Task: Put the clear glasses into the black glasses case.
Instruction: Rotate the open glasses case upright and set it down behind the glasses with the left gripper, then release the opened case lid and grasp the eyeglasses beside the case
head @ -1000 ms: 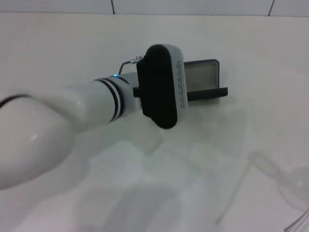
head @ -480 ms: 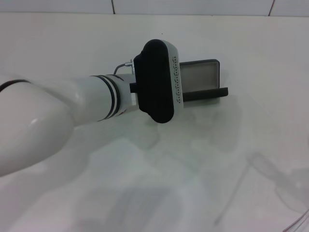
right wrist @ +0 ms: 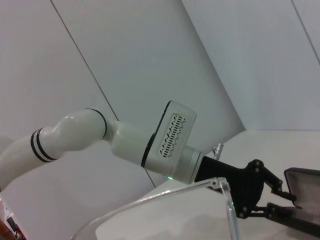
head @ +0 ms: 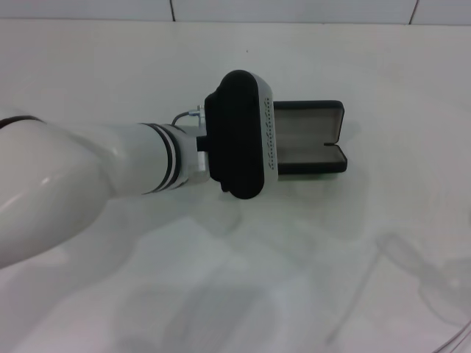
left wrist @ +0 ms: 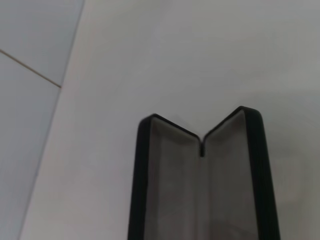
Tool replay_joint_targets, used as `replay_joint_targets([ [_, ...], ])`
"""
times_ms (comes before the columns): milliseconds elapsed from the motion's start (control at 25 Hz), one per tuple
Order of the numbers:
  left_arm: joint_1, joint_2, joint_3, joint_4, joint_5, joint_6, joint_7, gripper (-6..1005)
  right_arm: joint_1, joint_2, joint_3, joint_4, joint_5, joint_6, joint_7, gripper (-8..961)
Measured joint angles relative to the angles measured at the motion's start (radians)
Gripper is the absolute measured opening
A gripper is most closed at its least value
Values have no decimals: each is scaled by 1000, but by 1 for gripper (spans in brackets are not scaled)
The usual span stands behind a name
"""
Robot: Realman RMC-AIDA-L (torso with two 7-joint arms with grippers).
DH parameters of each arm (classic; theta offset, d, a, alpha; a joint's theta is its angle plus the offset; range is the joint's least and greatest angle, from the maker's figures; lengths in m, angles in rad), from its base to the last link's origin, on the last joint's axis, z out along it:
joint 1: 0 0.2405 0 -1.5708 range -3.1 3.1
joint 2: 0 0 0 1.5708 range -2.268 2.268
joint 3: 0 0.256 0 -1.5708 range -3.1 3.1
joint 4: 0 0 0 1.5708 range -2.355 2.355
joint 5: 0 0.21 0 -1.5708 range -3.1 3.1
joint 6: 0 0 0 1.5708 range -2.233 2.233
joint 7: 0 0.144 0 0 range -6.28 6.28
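The black glasses case [head: 309,134] lies open on the white table, grey lining up, just past my left wrist housing [head: 239,136], which hides the left gripper in the head view. The left wrist view looks straight into the open case [left wrist: 175,190]. In the right wrist view my left gripper [right wrist: 292,209] is shut on the near edge of the case [right wrist: 302,181]. The clear glasses [head: 423,279] hang at the lower right, off the table. One clear arm [right wrist: 227,200] of them crosses close before the right wrist camera. The right gripper itself is out of view.
The white table [head: 331,59] runs back to a tiled wall [head: 294,11]. My left arm [head: 88,191] reaches across the table from the left.
The case's near half, standing almost edge-on before, has swung down and the case now lies wider open. My left wrist has shifted slightly toward me.
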Motion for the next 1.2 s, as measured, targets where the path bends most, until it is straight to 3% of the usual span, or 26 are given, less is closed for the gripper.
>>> replay_joint_targets([
  [680,47,-2,13,47,-10,75,-2,212,10,0,0,0,1,0,-2,73],
  [1040,167,0,19,300,-15,117,-26,212,24,0,0,2,4,2,-5,73],
  [1200,205,0,-29,426,-97,109,-63,212,43,-1,0,6,6,32,-13,74],
])
